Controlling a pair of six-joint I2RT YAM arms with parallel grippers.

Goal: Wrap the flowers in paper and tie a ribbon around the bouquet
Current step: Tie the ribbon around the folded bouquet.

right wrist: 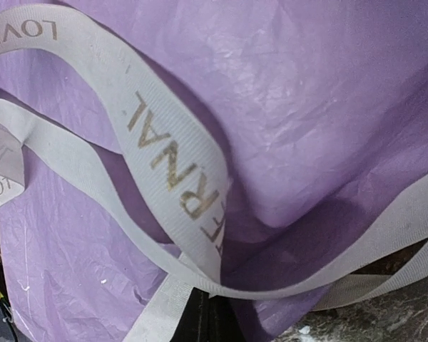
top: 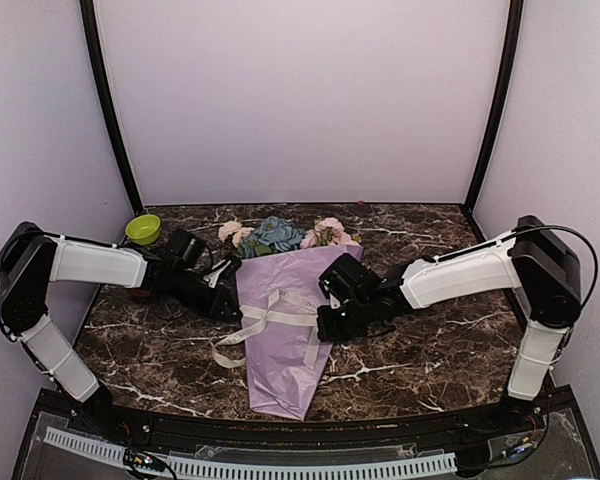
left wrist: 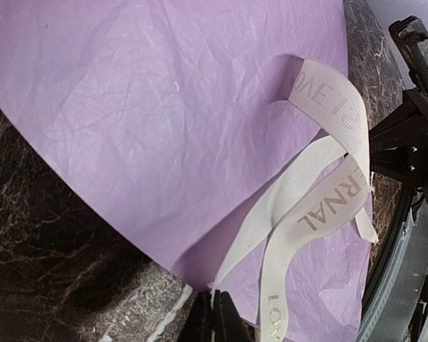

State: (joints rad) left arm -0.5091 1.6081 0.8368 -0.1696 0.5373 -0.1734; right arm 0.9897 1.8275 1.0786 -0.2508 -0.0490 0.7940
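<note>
The left gripper [left wrist: 212, 318] has its fingers together at the bottom centre of the left wrist view. They are pinched on one strand of the ribbon [left wrist: 310, 214], which rises toward the upper right over the lilac paper [left wrist: 164, 121].

The right gripper [right wrist: 208, 322] has its fingers together at the bottom centre of the right wrist view, clamped where ribbon strands cross.

In the top view both grippers sit at mid-frame, one against each side of the bouquet [top: 285, 340]. The bouquet is a lilac cone lying on the marble table [top: 430, 350], narrow end toward the bottom edge. Ribbon loops lie across its middle. The flowers [top: 275, 235] protrude from its upper end. A green bowl [top: 143, 229] stands at the left, well apart.
</note>
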